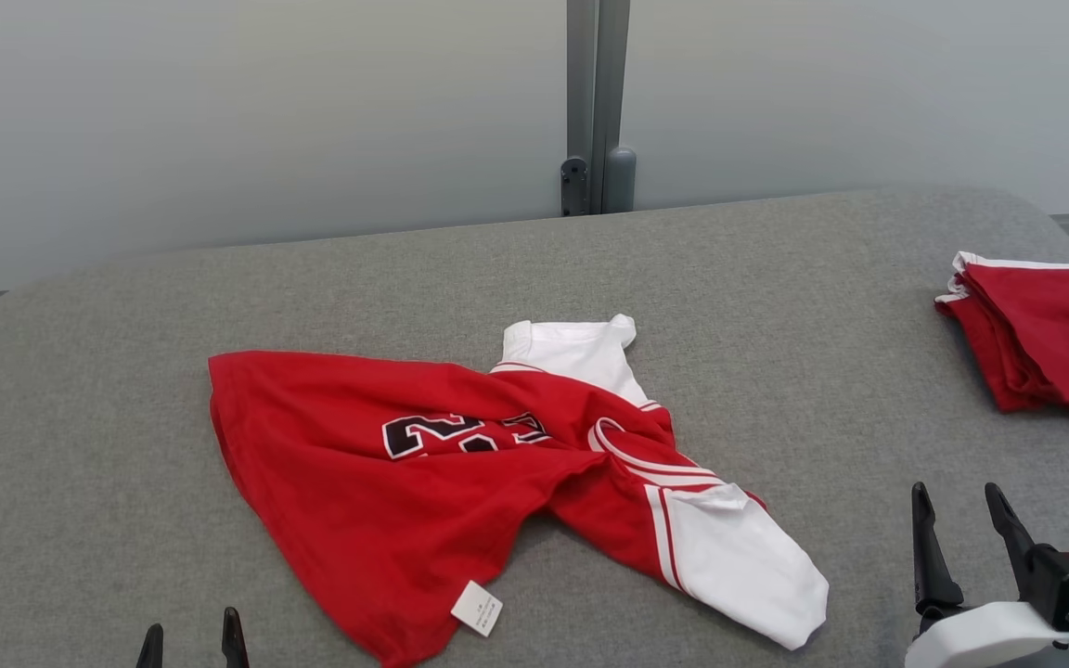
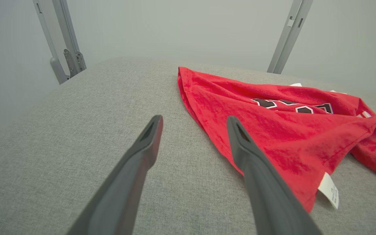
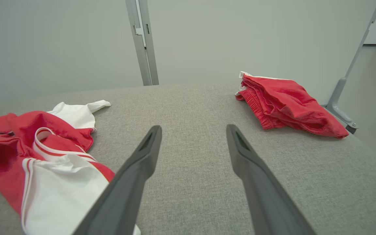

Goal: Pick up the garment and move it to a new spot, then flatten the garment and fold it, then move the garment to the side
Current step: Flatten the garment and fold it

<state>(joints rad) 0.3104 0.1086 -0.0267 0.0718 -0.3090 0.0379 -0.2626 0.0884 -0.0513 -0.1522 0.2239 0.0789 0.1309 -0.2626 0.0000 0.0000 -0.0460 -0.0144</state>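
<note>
Grey fabric-covered table (image 1: pixel 776 278), head view. A red and white short-sleeved jersey (image 1: pixel 423 464) lies crumpled at the centre of the surface, spreading toward 7 o'clock. The red body is bunched and twisted, and black numerals edged in white are partly lost in a fold. One white sleeve points to 12 o'clock, the other trails out to 5 o'clock. A small white rectangular care label (image 1: pixel 477 608) sticks out at the hem, at the 6 o'clock edge of the jersey.

Left gripper (image 1: pixel 191 640) sits at 7 o'clock, with the two dark fingertips just showing at the frame's bottom edge. Jaws are spread and empty. In the left wrist view, its right-hand finger (image 2: pixel 259 176) overlaps the red hem in the picture; whether it touches the cloth I cannot tell.

Right gripper (image 1: pixel 959 506) sits at 5 o'clock, fingers pointing to 12, released and holding nothing. It stands near the trailing white sleeve, apart from it. The right wrist view shows bare grey fabric between its fingers.

A folded pile of red cloth with white trim (image 1: pixel 1045 343) lies at 3 o'clock, at the table's edge and well apart from the jersey. A grey metal upright post (image 1: pixel 597 102) stands at 12 o'clock behind the table, against a pale wall.
</note>
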